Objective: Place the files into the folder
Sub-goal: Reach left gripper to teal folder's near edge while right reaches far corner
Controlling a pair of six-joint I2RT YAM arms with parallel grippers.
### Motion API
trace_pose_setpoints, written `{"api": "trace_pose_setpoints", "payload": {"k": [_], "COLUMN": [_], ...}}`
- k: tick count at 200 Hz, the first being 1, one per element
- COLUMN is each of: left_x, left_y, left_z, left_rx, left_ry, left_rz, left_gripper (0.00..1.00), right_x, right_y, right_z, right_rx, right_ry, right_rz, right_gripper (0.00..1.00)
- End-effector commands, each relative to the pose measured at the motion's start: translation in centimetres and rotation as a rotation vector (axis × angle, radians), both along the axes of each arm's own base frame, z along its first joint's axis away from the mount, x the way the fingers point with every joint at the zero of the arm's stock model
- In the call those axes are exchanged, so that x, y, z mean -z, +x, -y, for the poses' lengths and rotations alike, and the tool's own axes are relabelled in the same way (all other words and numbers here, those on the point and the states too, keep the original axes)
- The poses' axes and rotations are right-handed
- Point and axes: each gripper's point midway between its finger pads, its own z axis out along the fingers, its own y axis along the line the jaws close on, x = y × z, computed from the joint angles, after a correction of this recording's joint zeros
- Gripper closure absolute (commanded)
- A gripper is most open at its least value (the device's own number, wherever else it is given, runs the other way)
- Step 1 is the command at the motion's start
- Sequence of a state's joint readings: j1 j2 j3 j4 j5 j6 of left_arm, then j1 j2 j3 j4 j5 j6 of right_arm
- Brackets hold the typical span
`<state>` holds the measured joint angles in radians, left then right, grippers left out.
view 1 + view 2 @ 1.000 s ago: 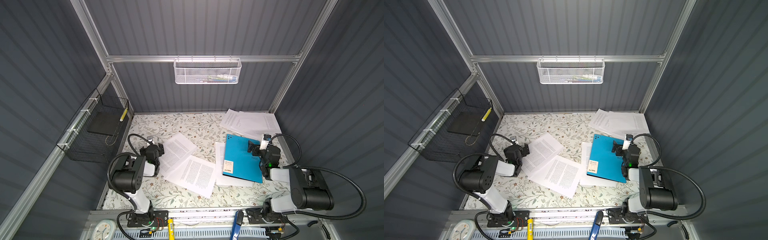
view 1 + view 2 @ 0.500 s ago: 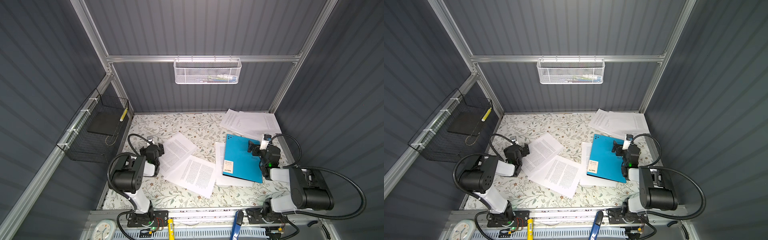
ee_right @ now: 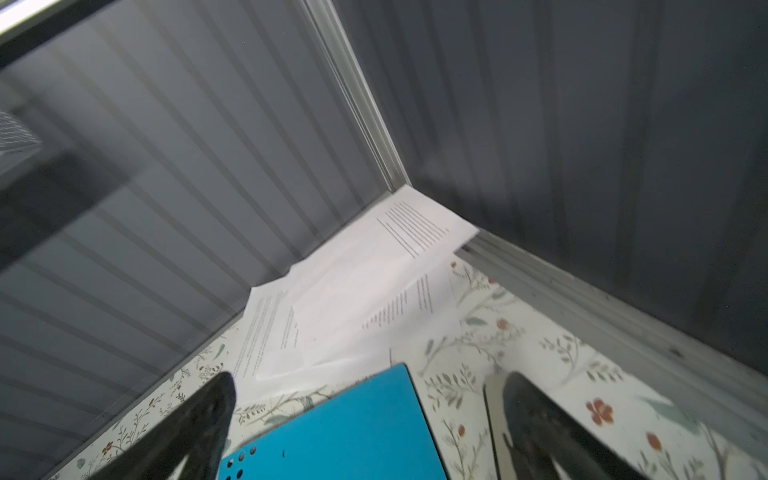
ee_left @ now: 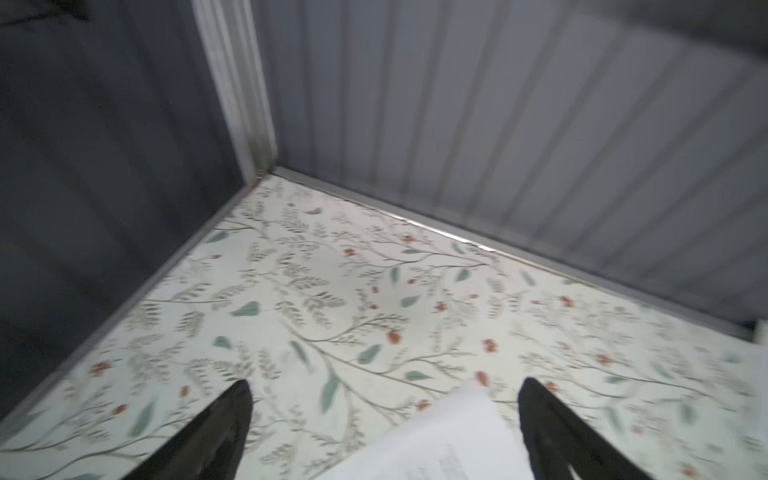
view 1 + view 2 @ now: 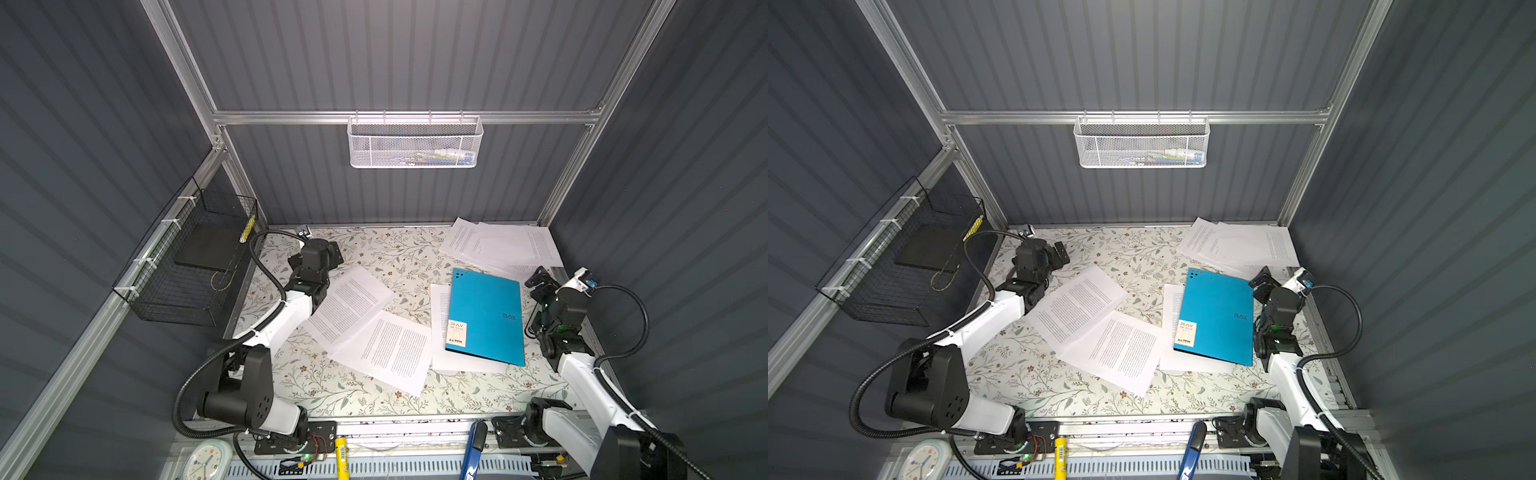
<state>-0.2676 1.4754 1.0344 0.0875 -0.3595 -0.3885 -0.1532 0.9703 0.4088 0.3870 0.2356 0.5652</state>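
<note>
**Folder.** The folder (image 5: 486,318) lies closed and flat on the right half of the table (image 5: 365,397), blue cover up. Its cream label (image 5: 456,332) sits at the near left corner. A row of small holes marks the far left corner.

**Files.** The files are loose and lie in three places, all outside the folder:
- One sheet (image 5: 439,316) lies under the folder and shows along the folder's left and near edges.
- Two printed sheets overlap at the table centre, left of the folder: the far one (image 5: 353,305) and the near one (image 5: 392,353). The near one reaches the sheet under the folder.
- A fanned pile (image 5: 503,247) fills the far right corner and reaches the folder's far edge.

**Right gripper.** The right gripper (image 3: 368,378) is just beside the folder's right edge, at its far right corner. The jaws are spread wide and hold nothing. In the right wrist view the folder corner shows between the two fingers, with the pile beyond it.

**Left gripper.** The left gripper (image 4: 384,386) is at the far left of the table, beside the far central sheet. The jaws are spread wide and hold nothing. In the left wrist view a corner of that sheet shows between the fingers, which touch nothing.

**Surroundings.** In both top views, a white mesh basket (image 5: 415,145) hangs on the far rail. A black wire basket (image 5: 187,266) hangs on the left wall. A small clock (image 5: 208,461) lies at the near left, in front of the table.
</note>
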Motion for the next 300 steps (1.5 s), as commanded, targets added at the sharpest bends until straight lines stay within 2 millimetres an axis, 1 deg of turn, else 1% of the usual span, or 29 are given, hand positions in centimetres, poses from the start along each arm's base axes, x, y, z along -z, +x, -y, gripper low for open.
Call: {"api": "trace_pose_setpoints", "payload": {"k": [1,13,21,22,28,39,46,51,67,73,83,89,97,115,142,156,179,192,194,196,212,217,234,247,277,300], "left_x": [8.7,9.5,9.9,10.0,10.2,10.5,10.8,10.9,11.8,12.2,12.9,13.5,13.8,14.6,15.0,14.9,14.8,15.3,14.4,14.2,14.4,14.4,14.2,14.3,14.8,14.6], "left_y": [-5.7,-7.6,-8.8,-8.9,-9.8,-11.3,-12.2,-12.8,-14.6,-15.2,-16.0,-16.3,-16.5,-16.7,-16.4,-16.4,-16.3,-16.8,-16.4,-16.4,-16.7,-16.9,-17.2,-17.4,-17.6,-17.5], "left_z": [10.7,15.2,17.7,18.0,19.7,22.6,24.2,25.3,28.2,29.2,30.5,31.0,31.7,32.7,33.5,33.9,34.4,34.4,34.9,35.1,34.7,34.6,34.5,34.5,34.8,35.0], "left_rx": [0.399,0.548,0.624,0.633,0.685,0.769,0.811,0.840,0.927,0.955,0.987,0.994,1.004,1.015,1.016,1.024,1.029,1.039,1.051,1.056,1.059,1.064,1.083,1.092,1.095,1.094], "left_ry": [-0.207,-0.210,-0.213,-0.214,-0.214,-0.203,-0.192,-0.184,-0.154,-0.144,-0.128,-0.121,-0.119,-0.120,-0.141,-0.154,-0.168,-0.150,-0.152,-0.149,-0.054,-0.035,-0.030,-0.035,-0.057,-0.070], "left_rz": [-0.431,-0.491,-0.520,-0.524,-0.539,-0.555,-0.564,-0.571,-0.611,-0.626,-0.648,-0.664,-0.672,-0.686,-0.700,-0.701,-0.701,-0.717,-0.695,-0.690,-0.686,-0.681,-0.666,-0.665,-0.680,-0.677], "left_gripper": [0.00,0.00,0.00,0.00,0.00,0.00,0.00,0.00,0.00,0.00,0.00,0.00,0.00,0.00,0.00,0.00,0.01,0.02,0.02,0.02,0.02,0.02,0.02,0.02,0.02,0.02], "right_x": [4.9,6.4,7.1,7.5,8.4,8.8,8.9,8.9,8.6,8.3,7.8,7.6,7.3,7.6,10.6,11.6,12.0,12.3,12.4,12.5,13.3,14.0,15.0,15.6,16.7,16.8], "right_y": [-0.5,-0.1,0.2,0.2,0.4,0.8,0.8,0.8,0.5,0.5,0.5,0.6,0.8,1.7,3.1,3.8,5.1,5.7,5.8,5.8,6.3,5.8,5.5,5.5,5.7,5.7], "right_z": [-2.0,-3.0,-3.5,-3.5,-3.9,-4.8,-5.2,-5.5,-5.5,-5.5,-5.7,-5.9,-6.1,-6.4,-6.2,-5.7,-5.0,-4.7,-4.6,-4.5,-4.0,-3.8,-3.0,-3.2,-3.9,-4.1], "right_rx": [-0.098,-0.175,-0.211,-0.214,-0.236,-0.286,-0.305,-0.315,-0.298,-0.302,-0.305,-0.308,-0.308,-0.310,-0.291,-0.257,-0.219,-0.201,-0.192,-0.185,-0.147,-0.116,-0.047,-0.021,-0.022,-0.021], "right_ry": [0.186,0.243,0.301,0.312,0.353,0.411,0.418,0.404,0.340,0.316,0.295,0.275,0.243,0.206,0.257,0.269,0.266,0.271,0.273,0.276,0.292,0.304,0.316,0.348,0.395,0.418], "right_rz": [-0.186,-0.261,-0.279,-0.291,-0.307,-0.317,-0.333,-0.338,-0.354,-0.356,-0.365,-0.372,-0.386,-0.455,-0.629,-0.678,-0.707,-0.726,-0.732,-0.739,-0.804,-0.853,-0.939,-0.983,-0.997,-0.996], "right_gripper": [0.01,0.01,0.01,0.01,0.01,0.01,0.01,0.01,0.01,0.01,0.01,0.01,0.01,0.01,0.01,0.01,0.01,0.01,0.01,0.01,0.01,0.01,0.01,0.01,0.01,0.01]}}
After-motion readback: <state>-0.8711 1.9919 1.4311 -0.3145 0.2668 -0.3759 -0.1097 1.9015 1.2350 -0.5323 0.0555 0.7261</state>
